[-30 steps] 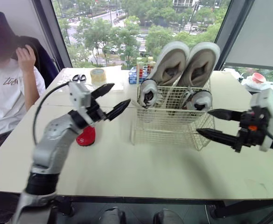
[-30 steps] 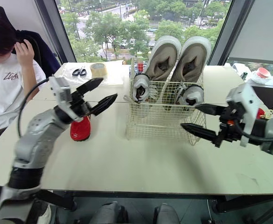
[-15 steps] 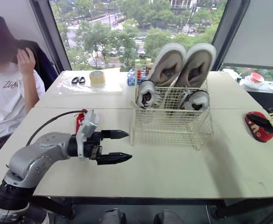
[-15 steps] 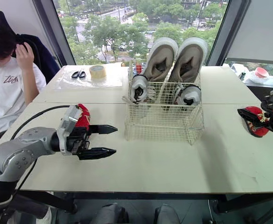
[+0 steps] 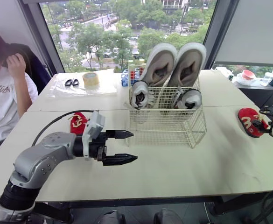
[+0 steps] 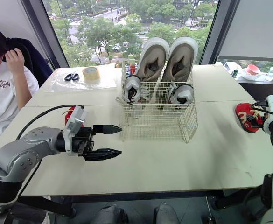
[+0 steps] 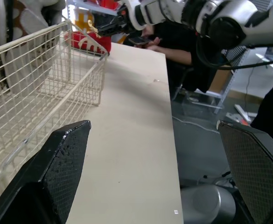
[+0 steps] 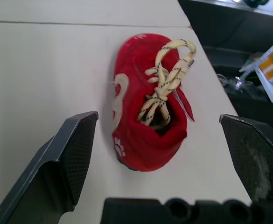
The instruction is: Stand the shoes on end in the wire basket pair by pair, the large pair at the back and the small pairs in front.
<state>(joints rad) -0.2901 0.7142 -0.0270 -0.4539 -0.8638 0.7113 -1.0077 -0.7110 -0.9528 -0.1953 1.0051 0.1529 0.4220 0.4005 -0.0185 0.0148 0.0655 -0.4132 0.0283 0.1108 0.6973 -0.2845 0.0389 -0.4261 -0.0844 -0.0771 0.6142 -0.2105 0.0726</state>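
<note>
Hovering over red shoe [image 8: 127, 116] near table [image 5: 173, 163] right edge, right gripper [image 8: 156, 116] was open, fingers wide either side, not touching. Judged best: lower, pinch shoe's sides clear of laces [image 8: 169, 74].

Left wrist view: left gripper [image 7: 153, 123] spread, empty, beside wire basket [image 7: 57, 84].

Head view: basket held large pair [image 5: 162, 65] upright at back, small grey pair [image 5: 139, 93] before them, front part empty; second red shoe [image 5: 78, 122] lay behind left arm.

I see the pale table [image 5: 183, 163] carrying the wire basket [image 5: 173, 127] in the middle, a left red shoe [image 5: 76, 122], a right red shoe [image 5: 248, 122] near the edge, and scissors [image 5: 72, 82] beside a tape roll [image 5: 90, 79] at the back left.
</note>
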